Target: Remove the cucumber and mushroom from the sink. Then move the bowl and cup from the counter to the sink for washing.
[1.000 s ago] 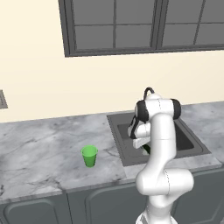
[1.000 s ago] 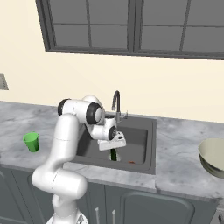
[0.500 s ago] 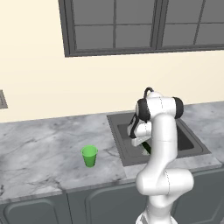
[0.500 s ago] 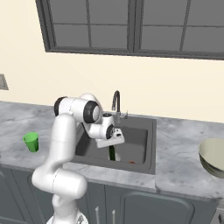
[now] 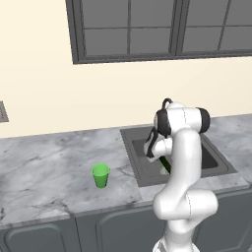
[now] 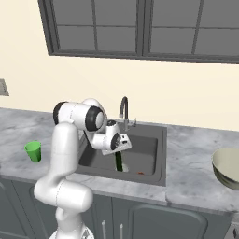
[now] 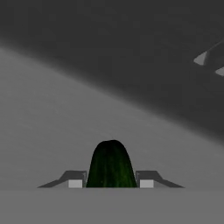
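- gripper [image 7: 111, 183] clamped on cucumber [image 7: 111, 165], over sink [image 6: 158, 161]
- mushroom [image 6: 141, 173] on sink floor
- cup [image 5: 101, 175] on counter [image 5: 44, 167]
- bowl [image 6: 228, 167] far right

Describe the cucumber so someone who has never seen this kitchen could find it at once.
Start at the dark grey recessed sink under the window, in the grey-white marbled counter. Over the basin, the white arm's end effector grips a slim, glossy dark green cucumber held roughly level, pointing front to back. It is far longer and darker than the tiny orange-brown mushroom on the sink floor.
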Robot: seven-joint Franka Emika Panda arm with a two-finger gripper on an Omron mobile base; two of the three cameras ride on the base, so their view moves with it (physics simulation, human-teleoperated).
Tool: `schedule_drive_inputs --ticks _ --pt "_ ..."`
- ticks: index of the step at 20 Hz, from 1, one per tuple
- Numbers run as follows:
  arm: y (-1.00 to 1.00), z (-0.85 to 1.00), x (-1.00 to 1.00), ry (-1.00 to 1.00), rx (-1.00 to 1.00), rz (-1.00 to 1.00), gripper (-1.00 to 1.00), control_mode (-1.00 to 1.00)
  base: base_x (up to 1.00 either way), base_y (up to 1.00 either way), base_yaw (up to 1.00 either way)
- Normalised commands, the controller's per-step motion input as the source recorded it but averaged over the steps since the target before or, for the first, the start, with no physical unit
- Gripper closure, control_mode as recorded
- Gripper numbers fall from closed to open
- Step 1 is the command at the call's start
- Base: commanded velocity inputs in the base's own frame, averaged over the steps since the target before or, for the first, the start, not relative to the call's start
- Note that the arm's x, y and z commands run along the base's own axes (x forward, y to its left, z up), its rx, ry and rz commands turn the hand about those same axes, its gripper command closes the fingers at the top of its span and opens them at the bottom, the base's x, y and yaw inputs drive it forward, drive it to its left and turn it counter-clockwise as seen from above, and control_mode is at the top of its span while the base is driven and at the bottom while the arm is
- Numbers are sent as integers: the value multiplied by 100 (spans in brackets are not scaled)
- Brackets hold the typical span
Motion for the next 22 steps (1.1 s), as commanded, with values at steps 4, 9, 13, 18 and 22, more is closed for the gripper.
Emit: schedule_drive_inputs --ticks 4,9,13,18,22 --pt "3 25 1 -18 -1 4 100 -100 0 0 0" --pt "12 26 6 -24 -1 6 100 -100 0 0 0" --pt "10 30 6 -27 0 7 100 -100 0 0 0" --pt "9 35 5 -17 0 7 100 -100 0 0 0" --pt "3 40 3 -7 -1 10 100 -100 0 0 0"
